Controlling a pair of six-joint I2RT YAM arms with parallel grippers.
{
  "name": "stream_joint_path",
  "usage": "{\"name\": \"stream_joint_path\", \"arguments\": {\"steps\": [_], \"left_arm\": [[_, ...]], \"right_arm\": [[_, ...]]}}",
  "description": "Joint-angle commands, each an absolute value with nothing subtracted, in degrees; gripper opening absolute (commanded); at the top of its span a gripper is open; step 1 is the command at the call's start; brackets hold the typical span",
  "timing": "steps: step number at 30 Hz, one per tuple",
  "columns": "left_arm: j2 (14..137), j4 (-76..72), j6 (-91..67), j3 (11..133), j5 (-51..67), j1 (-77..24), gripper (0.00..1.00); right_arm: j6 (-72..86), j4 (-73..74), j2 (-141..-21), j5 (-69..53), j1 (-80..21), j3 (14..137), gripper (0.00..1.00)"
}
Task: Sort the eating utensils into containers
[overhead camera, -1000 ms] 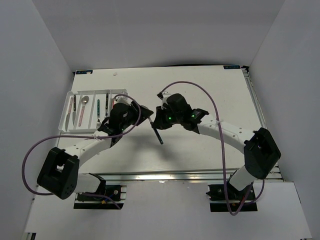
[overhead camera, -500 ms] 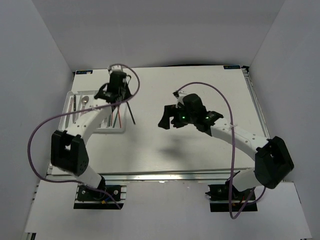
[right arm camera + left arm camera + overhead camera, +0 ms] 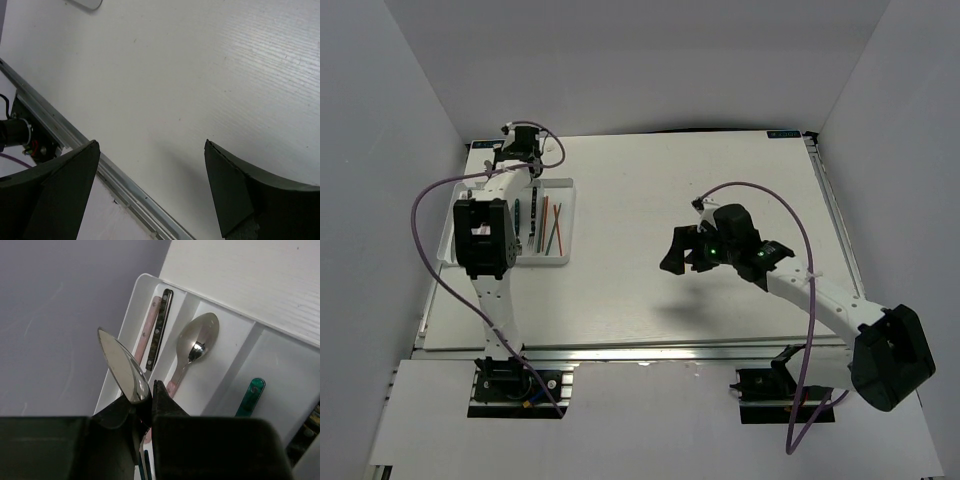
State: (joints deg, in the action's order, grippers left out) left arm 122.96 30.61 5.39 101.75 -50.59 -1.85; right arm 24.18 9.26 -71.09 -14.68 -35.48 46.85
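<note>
White plastic divided tray [image 3: 448,240] sits at the far left of the white table [image 3: 620,290] in the top view. Thin red and green chopsticks [image 3: 552,222] lie in its rightmost slot and a teal-handled utensil [image 3: 517,214] in a slot further left. Your left gripper [image 3: 520,148] hangs over the tray's far end; you can't read its grip from here. Your right gripper [image 3: 682,258] hovers over bare table well apart from the tray, fingers spread, nothing in them. Left wrist view: your left gripper [image 3: 150,390] is pinched tight on a silver spoon [image 3: 124,371] above the tray, bowl sticking up past the fingertips, handle hidden. Below it, a pink handle [image 3: 149,326] and a dark dotted handle [image 3: 161,322] lie side by side in the outermost slot. A pink-handled silver spoon [image 3: 196,342] is in the next slot, bowl up, and the teal handle tip shows in the third. Right wrist view: your right gripper [image 3: 151,145] is wide apart and empty over the table, near the metal edge rail [image 3: 75,135].
</note>
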Motion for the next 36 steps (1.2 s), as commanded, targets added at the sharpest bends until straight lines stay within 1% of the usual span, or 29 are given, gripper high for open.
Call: {"name": "stream_joint_path", "arguments": {"steps": [1, 4, 11, 16, 17, 19, 25, 27, 28, 31, 33, 36], "left_arm": [[124.54, 25.25, 12.47, 103.98, -55.98, -1.50, 0.00], [125.07, 19.18, 16.25, 100.91, -57.56, -0.62, 0.00], [123.23, 14.33, 20.38, 98.09, -55.38, -0.18, 0.00], [121.99, 5.46, 27.49, 92.12, -53.26, -0.18, 0.00], [121.82, 3.97, 28.73, 91.07, -52.83, 1.65, 0.00], [121.73, -0.86, 31.19, 88.17, -52.30, 2.11, 0.00], [120.24, -3.16, 30.41, 84.73, -47.55, 3.78, 0.00], [120.15, -1.33, 29.19, 85.08, -44.76, 3.78, 0.04], [120.23, -0.71, 27.87, 85.86, -44.04, 3.87, 0.09], [120.67, 3.51, 25.32, 87.45, -41.58, 3.69, 0.15], [119.71, 4.13, 24.09, 86.93, -39.83, 3.78, 0.22], [118.31, 3.87, 23.47, 85.35, -37.89, 3.69, 0.25]], "right_arm": [[23.73, 7.39, -68.38, -18.28, -35.42, 45.44, 0.89], [23.99, 5.89, -68.03, -20.65, -35.42, 44.30, 0.89], [23.73, 4.57, -69.08, -23.46, -35.51, 44.12, 0.89], [23.91, 4.13, -69.26, -24.61, -35.68, 44.30, 0.89], [23.99, 4.22, -69.08, -24.52, -35.68, 44.30, 0.89], [23.91, 4.66, -68.82, -24.52, -35.68, 44.38, 0.89], [24.08, 6.24, -70.13, -24.52, -36.82, 45.35, 0.89], [23.91, 6.59, -70.49, -24.00, -37.44, 45.88, 0.89], [23.82, 6.77, -70.49, -23.47, -37.70, 45.97, 0.89], [23.64, 7.38, -70.14, -22.42, -37.88, 46.49, 0.89], [23.38, 7.65, -69.79, -21.36, -37.88, 46.84, 0.89], [23.55, 7.82, -69.35, -21.09, -37.88, 47.28, 0.89]]}}
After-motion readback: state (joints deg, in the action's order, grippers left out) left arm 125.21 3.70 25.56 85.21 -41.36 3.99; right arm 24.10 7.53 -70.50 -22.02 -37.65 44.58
